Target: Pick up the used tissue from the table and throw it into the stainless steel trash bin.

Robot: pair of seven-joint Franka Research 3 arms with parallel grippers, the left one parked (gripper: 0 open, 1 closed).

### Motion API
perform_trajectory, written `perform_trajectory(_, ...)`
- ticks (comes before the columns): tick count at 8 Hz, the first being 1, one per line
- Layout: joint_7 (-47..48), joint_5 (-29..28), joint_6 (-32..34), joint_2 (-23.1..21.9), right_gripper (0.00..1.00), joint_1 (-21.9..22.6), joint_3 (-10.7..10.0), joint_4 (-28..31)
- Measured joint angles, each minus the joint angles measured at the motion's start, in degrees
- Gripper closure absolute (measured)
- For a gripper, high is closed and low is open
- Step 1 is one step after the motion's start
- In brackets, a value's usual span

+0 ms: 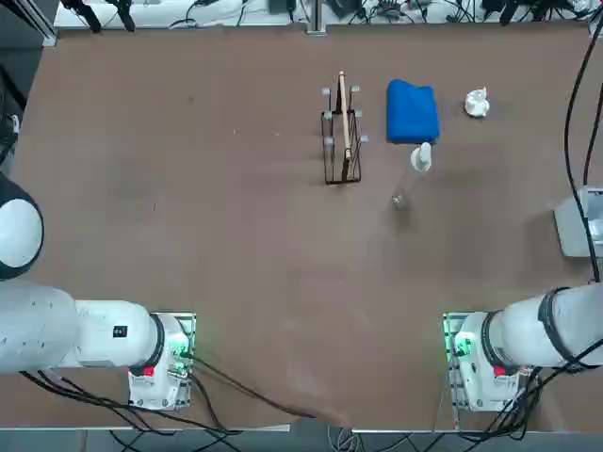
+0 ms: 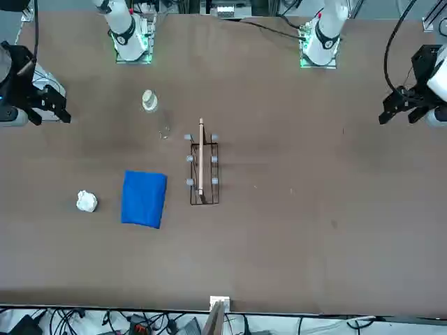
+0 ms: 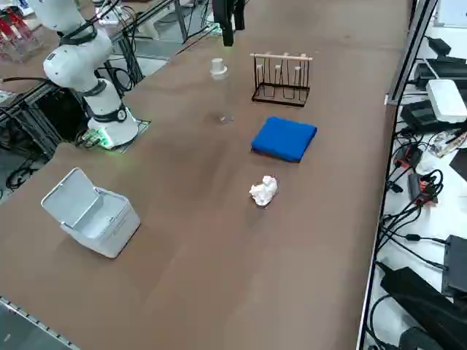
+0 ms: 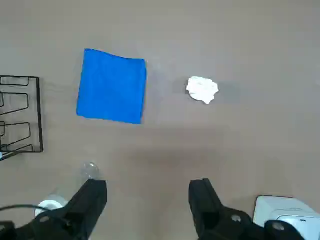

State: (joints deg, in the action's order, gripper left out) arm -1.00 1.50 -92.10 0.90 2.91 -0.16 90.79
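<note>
Right gripper point(image 4: 147, 197): black fingers spread apart, empty, high above the table
Pale grey plastic bin point(image 3: 91, 213): near the right arm's base, lid up
Crumpled white tissue point(image 4: 202, 90): untouched on brown tabletop point(image 1: 188, 207), beside folded blue cloth point(image 4: 112, 86)
Progress: nothing done; grasp, carry, drop all remain

One camera looks straight down from overhead; another faces me across the worktop point(image 1: 188, 188); a third looks diagonally from my raised right. My wrist camera hangs high behind my claw point(image 4: 147, 200), sharing the tissue point(image 4: 202, 90) ahead with all views.
</note>
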Motion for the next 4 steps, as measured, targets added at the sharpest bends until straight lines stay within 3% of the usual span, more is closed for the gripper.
perform_trajectory(4, 0.0, 0.0, -0.6, 0.8, 0.00, 0.0, 0.0, 0.2)
